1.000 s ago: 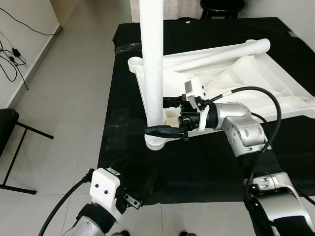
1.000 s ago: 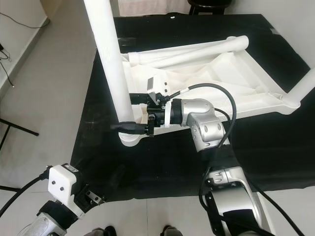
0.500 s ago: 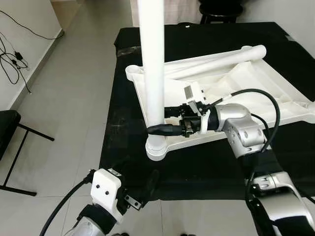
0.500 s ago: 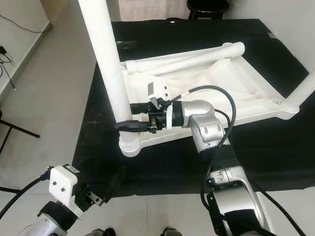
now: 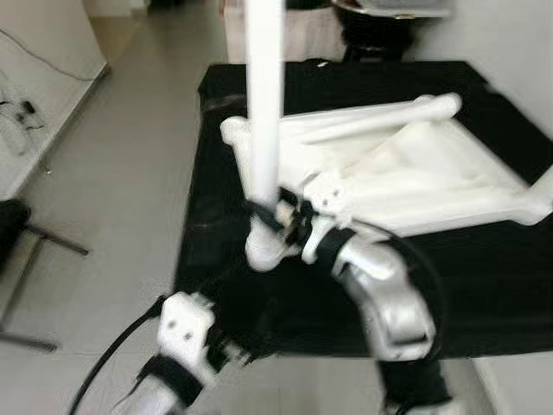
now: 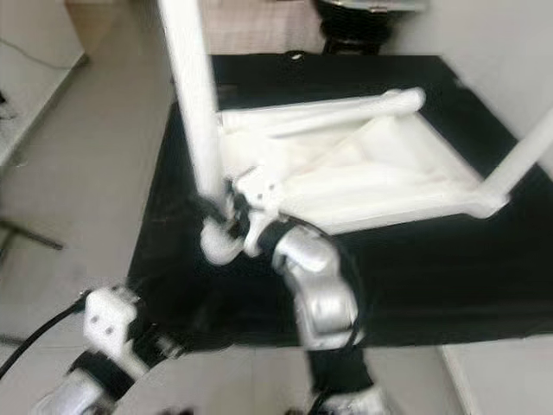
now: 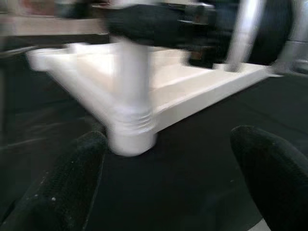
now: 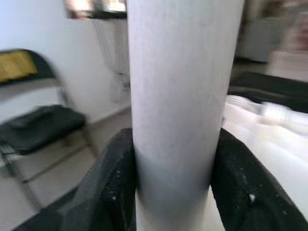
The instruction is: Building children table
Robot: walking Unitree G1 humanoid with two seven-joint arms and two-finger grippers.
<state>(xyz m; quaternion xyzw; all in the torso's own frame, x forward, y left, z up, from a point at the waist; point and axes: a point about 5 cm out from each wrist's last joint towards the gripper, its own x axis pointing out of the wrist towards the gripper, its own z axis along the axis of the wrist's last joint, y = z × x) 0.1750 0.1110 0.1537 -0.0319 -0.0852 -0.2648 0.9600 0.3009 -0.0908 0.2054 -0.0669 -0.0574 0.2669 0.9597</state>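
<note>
**Q:** State grip and part position.

**A:** I see the right gripper (image 8: 175,192) clamped on the leg (image 5: 263,112), one finger (image 8: 113,185) on each side, low on the shaft. The leg stands upright in the corner socket (image 5: 262,251) of the tabletop (image 5: 415,177), which lies inverted on the black mat (image 5: 484,259). The left gripper (image 7: 159,183) hovers near that corner, fingers apart, holding nothing.

**Q:** Failure modes?

**A:** My judgement: the head views are blurred, so seating cannot be confirmed. If I twist off-axis, the leg may cross-thread or bind. The tabletop is unbraced and may slide on the mat.
</note>
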